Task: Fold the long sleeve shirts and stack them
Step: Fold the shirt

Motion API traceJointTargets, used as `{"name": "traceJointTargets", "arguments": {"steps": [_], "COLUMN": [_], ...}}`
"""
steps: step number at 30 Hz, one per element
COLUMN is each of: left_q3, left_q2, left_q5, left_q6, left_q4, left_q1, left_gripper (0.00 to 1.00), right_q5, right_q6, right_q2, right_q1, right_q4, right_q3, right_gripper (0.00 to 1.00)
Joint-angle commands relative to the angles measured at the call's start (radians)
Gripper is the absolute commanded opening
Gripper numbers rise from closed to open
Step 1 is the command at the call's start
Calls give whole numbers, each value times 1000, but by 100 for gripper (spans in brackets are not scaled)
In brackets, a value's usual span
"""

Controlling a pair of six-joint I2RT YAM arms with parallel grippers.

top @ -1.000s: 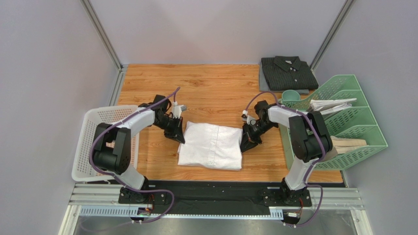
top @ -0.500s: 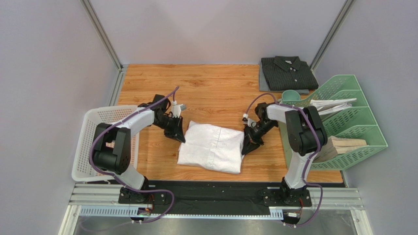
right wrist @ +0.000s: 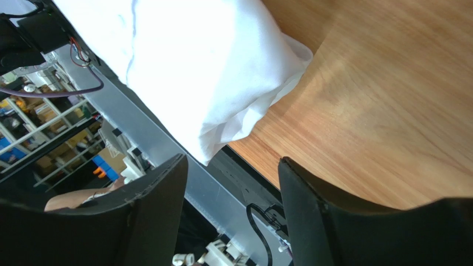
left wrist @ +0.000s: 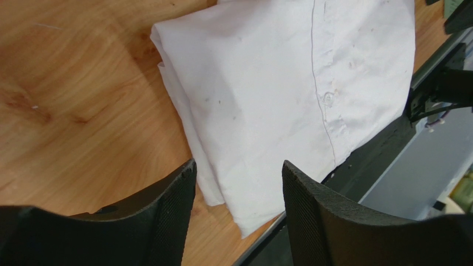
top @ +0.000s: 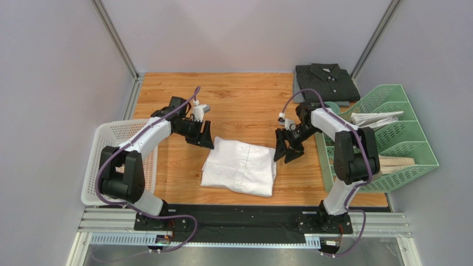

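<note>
The white long sleeve shirt (top: 240, 166) lies folded flat in the middle of the wooden table, button placket up (left wrist: 277, 72) (right wrist: 189, 61). The dark striped long sleeve shirt (top: 326, 82) lies folded at the back right corner. My left gripper (top: 206, 136) hovers just off the white shirt's far left corner. It is open with nothing between its fingers (left wrist: 238, 166). My right gripper (top: 286, 151) hangs at the shirt's right edge, also open and empty (right wrist: 232, 160). Neither gripper touches the cloth.
A white mesh basket (top: 105, 160) stands at the left table edge. A green file rack (top: 394, 138) holding papers (top: 375, 117) lines the right side, with a teal cup (top: 328, 108) behind it. A black strip (top: 238, 213) runs along the near edge.
Both grippers were shut at the white shirt's side edges. They have opened, let the cloth go and drawn back toward the far side, and the shirt stays folded.
</note>
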Motion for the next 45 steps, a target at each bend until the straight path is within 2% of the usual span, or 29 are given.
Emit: {"name": "traceJointTargets", "arguments": {"steps": [1, 6, 8, 9, 11, 12, 14, 15, 18, 20, 26, 27, 28, 29, 30, 31, 32, 33, 34, 36, 38, 40, 41, 42, 45], "left_q3": [124, 198, 209, 213, 212, 210, 204, 206, 221, 265, 425, 445, 468, 459, 436, 363, 324, 289, 229, 172, 66, -45, -79, -110, -181], "left_q2": [85, 197, 241, 258, 295, 306, 333, 352, 384, 416, 527, 536, 527, 506, 422, 368, 310, 200, 148, 26, -37, -96, -104, -108, -76], "left_q5": [-67, -92, -61, -55, -28, -23, 11, 22, -38, -37, -37, -32, -17, -5, 2, 27, 44, 54, 95, 150, 236, 313, 333, 356, 394], "left_q6": [89, 54, 23, 23, -8, -17, -28, -26, -34, -45, -46, -42, -30, -23, -20, -22, -20, -26, -39, -98, -153, -245, -279, -339, -388], "left_q4": [8, 51, 71, 80, 87, 103, 123, 141, 179, 184, 143, 126, 115, 130, 158, 193, 251, 268, 282, 284, 302, 339, 398, 435, 535], "left_q1": [-34, -51, -54, -56, -56, -56, -54, -52, -40, -19, 32, 35, 36, 40, 46, 47, 49, 49, 49, 44, 24, -2, -34, -48, -98], "left_gripper": [66, 66, 66, 64, 60, 57, 54, 43, 11, 1, 0, 1, 7, 24, 32, 39, 51, 57, 65, 70, 71, 70, 70, 70, 70], "right_q5": [6, 37, 44, 47, 73, 87, 101, 104, 130, 149, 184, 182, 176, 143, 121, 104, 72, 54, 31, -84, -214, -287, -351, -373, -394], "right_q6": [-30, 30, 45, 47, 48, 47, 44, 42, 39, 31, 31, 25, 16, 11, 7, -1, -5, -9, -9, 22, 123, 229, 304, 342, 393], "right_q2": [-80, 30, 73, 108, 139, 167, 197, 231, 274, 319, 406, 406, 403, 380, 360, 330, 264, 220, 178, 47, -35, -124, -144, -158, -161], "right_q1": [-5, 13, 15, 14, 14, 17, 17, 18, 18, 17, 9, 6, 1, -15, -25, -34, -45, -48, -49, -45, -22, 16, 67, 95, 210], "right_q4": [0, 60, 75, 75, 103, 115, 138, 146, 178, 190, 199, 175, 157, 141, 117, 109, 103, 98, 101, 138, 197, 326, 378, 474, 569], "right_q3": [72, 120, 140, 148, 157, 161, 178, 204, 279, 327, 525, 545, 591, 606, 618, 629, 629, 620, 605, 513, 351, 228, 173, 74, -28], "right_gripper": [76, 75, 70, 62, 52, 42, 32, 21, 0, 0, 0, 9, 16, 26, 48, 55, 61, 72, 79, 91, 92, 93, 92, 92, 92]}}
